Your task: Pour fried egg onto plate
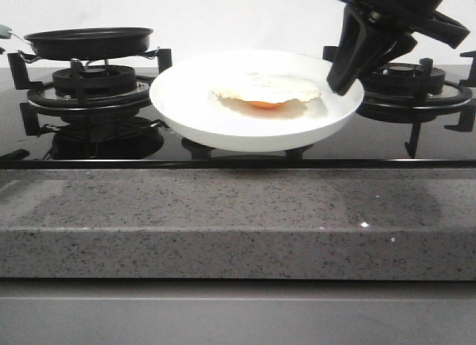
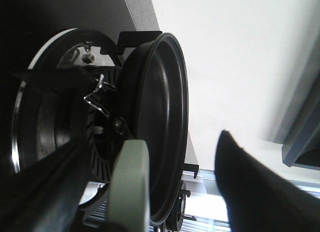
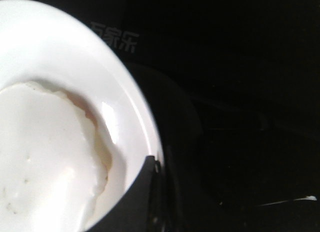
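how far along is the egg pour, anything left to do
Done: the fried egg lies on the plate, apparently flipped, its orange yolk peeking out underneath. The black pan sits level on the left burner, no egg visible in it.

In hand: the right gripper clamps the plate's right rim. The pan's pale green handle lies between the left gripper's fingers, contact unclear.

Left: seemingly only releasing the plate and withdrawing.
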Motion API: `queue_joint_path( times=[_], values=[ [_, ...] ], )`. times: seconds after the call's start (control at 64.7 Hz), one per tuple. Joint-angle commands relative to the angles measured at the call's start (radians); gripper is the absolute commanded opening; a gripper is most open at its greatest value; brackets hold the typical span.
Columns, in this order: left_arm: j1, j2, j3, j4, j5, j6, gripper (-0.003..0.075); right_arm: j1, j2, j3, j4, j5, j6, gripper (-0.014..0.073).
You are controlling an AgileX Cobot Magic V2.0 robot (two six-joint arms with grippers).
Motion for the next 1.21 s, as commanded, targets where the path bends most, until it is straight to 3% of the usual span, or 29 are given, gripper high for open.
queue_joint_path(
  times=[0.0, 0.433, 0.665, 0.804, 0.897, 1.005, 1.191],
  values=[
    [0.019, -0.050, -0.030, -0.072, 0.045, -0.001, 0.0558, 0.000, -0.042, -0.028, 0.025, -0.038, -0.006, -0.0067],
    [0.138, -0.085, -0.030, -0.071, 0.078, 0.026, 0.0558, 0.000, -0.042, -0.028, 0.025, -0.038, -0.006, -0.0067],
    [0.113, -0.224, -0.030, -0.046, 0.046, 0.086, 0.0558, 0.000, -0.042, -0.028, 0.025, -0.038, -0.006, -0.0067],
    [0.046, -0.337, -0.030, 0.056, 0.045, 0.129, 0.0558, 0.000, -0.042, -0.028, 0.025, -0.038, -0.006, -0.0067],
    [-0.028, -0.424, -0.030, 0.216, -0.003, 0.129, 0.0558, 0.000, -0.042, -0.028, 0.025, -0.038, -0.006, -0.0067],
    [-0.146, -0.529, -0.030, 0.523, -0.116, 0.080, 0.0555, 0.000, -0.042, -0.028, 0.025, -0.038, -0.006, -0.0067],
    [-0.367, -0.681, -0.023, 1.136, -0.179, -0.293, 0.0555, 0.000, -0.042, -0.028, 0.025, -0.038, -0.006, -0.0067]
  ],
)
